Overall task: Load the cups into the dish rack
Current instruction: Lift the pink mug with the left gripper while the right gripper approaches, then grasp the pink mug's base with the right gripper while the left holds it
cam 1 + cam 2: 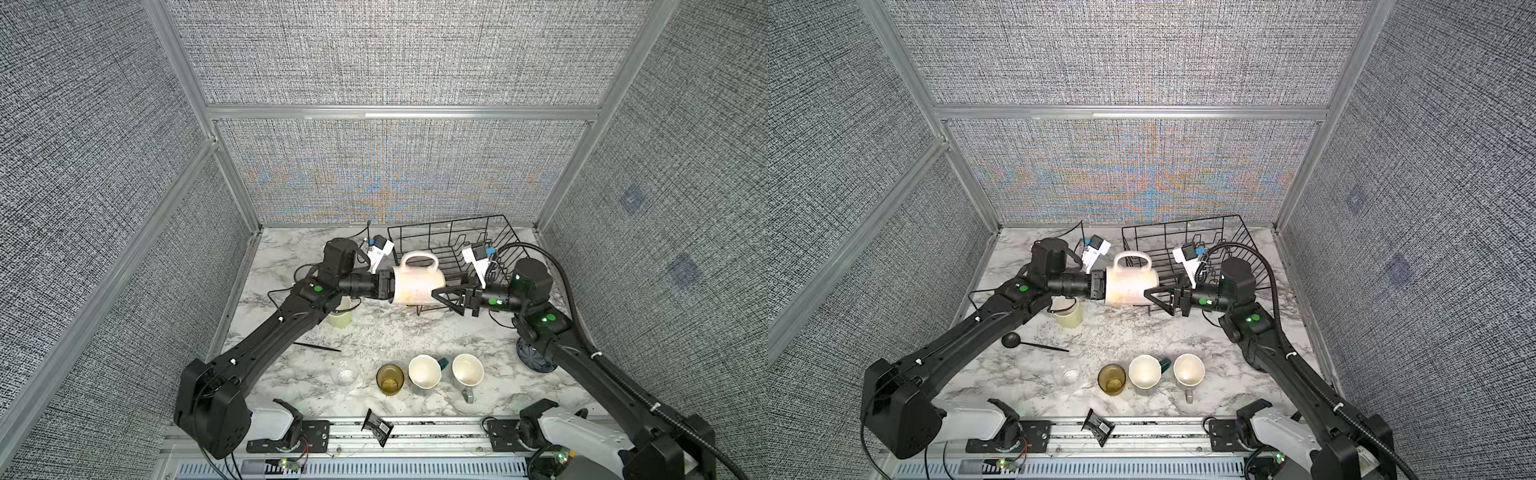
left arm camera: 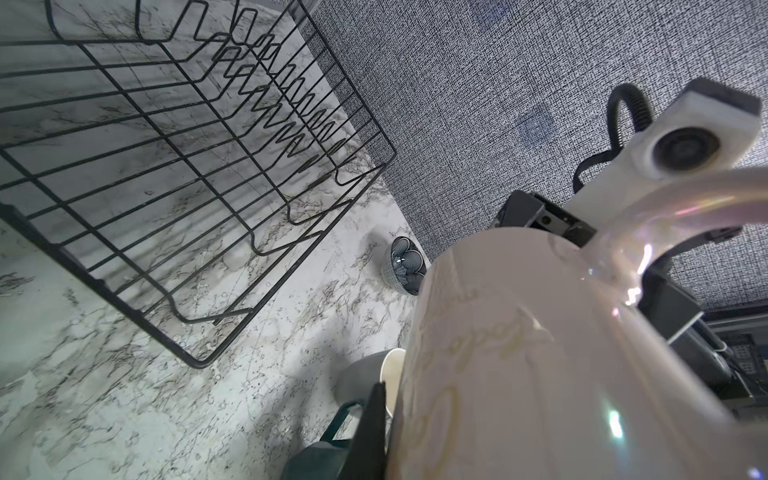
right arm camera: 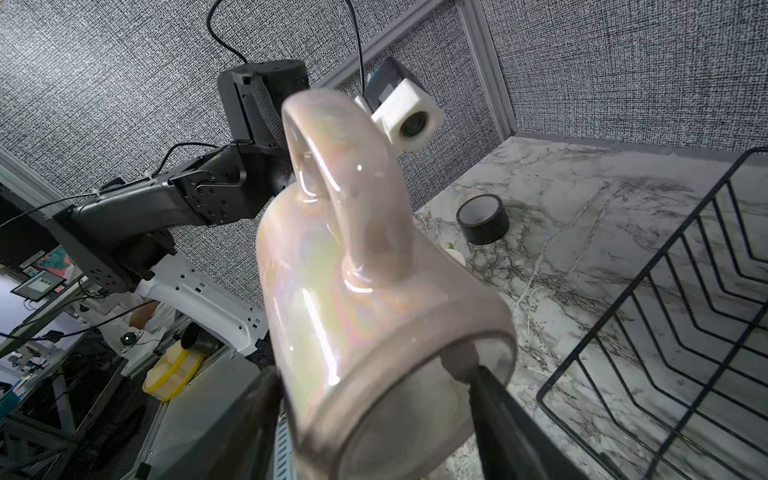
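Observation:
The tall pink mug (image 1: 415, 282) (image 3: 353, 311) hangs on its side in the air, handle up, just in front of the dish rack (image 1: 444, 221) (image 1: 1183, 221). My left gripper (image 1: 388, 286) is shut on its rim end; one finger (image 2: 372, 424) lies against the wall. My right gripper (image 1: 440, 293) (image 3: 374, 374) stands open, its fingers spread either side of the mug's base. The light green mug (image 1: 340, 318) stands under the left arm. Along the front stand the clear glass (image 1: 345, 372), amber tumbler (image 1: 390, 379), teal mug (image 1: 424, 371) and grey mug (image 1: 467, 370).
A dark blue patterned bowl (image 1: 536, 357) sits under the right arm. A black tape roll (image 3: 482, 218) lies at the back left. A black ladle (image 1: 1011, 340) lies beside the left arm. A black packet (image 1: 377, 426) rests on the front rail.

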You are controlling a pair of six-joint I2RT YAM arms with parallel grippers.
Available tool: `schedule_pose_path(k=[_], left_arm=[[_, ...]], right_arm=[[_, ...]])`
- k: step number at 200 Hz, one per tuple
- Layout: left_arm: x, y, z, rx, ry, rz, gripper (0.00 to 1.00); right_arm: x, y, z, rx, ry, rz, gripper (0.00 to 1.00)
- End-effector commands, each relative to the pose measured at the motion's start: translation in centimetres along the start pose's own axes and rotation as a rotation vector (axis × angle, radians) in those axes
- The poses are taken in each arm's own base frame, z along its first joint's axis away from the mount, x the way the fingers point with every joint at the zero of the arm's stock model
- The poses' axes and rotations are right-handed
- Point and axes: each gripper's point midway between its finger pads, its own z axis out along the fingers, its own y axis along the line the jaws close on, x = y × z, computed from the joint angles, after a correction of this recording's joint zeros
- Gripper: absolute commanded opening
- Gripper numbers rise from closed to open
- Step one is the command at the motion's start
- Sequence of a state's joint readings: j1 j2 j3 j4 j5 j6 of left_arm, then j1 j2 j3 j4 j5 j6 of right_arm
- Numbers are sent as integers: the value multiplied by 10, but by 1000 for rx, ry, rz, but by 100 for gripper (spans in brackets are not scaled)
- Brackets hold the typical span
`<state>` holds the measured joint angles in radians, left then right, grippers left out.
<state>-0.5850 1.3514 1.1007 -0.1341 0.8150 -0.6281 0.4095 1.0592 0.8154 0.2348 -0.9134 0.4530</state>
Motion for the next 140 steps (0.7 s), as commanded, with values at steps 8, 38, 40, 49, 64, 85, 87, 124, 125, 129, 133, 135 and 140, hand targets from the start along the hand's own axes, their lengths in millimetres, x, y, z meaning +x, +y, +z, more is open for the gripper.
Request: schedule_pose_path(k=[8, 38, 40, 49, 64, 85, 87, 124, 125, 129, 133, 135, 140], left_arm=[[0, -65, -3, 295, 32, 136, 0], [7, -74, -3, 342, 48, 146, 0], [7, -74, -3, 344, 50, 145, 0], [8, -77, -4, 358, 60, 142, 0], [10, -81, -6, 377, 62, 137, 0], [12, -72, -8, 306, 38, 132, 0], [13, -71, -8, 301, 39, 132, 0], [20, -72, -8, 326, 86, 108, 0], [21, -73, -8, 328, 87, 108, 0], [21, -73, -8, 333, 87, 108, 0], [22, -73, -8, 337, 87, 109, 0], [23, -72, -8, 339, 88, 108, 0], [23, -73, -8, 343, 89, 111, 0]], right_arm=[[-7, 47, 5, -230, 5, -126, 86], [-7, 52, 11, -266, 14, -124, 99], [-7, 52, 11, -266, 14, -122, 99], [-7, 51, 12, -262, 13, -121, 99], [-9, 42, 13, -201, -4, -121, 99], [-9, 20, 10, -37, -10, -126, 99], [-8, 19, 10, -28, -9, -128, 99], [-2, 34, -2, -42, 14, -219, 99], [-1, 35, -2, -46, 16, -220, 99], [0, 37, -3, -57, 28, -224, 99], [1, 41, -4, -70, 39, -228, 99], [1, 42, -4, -74, 44, -229, 99], [3, 45, -5, -81, 56, -232, 99]])
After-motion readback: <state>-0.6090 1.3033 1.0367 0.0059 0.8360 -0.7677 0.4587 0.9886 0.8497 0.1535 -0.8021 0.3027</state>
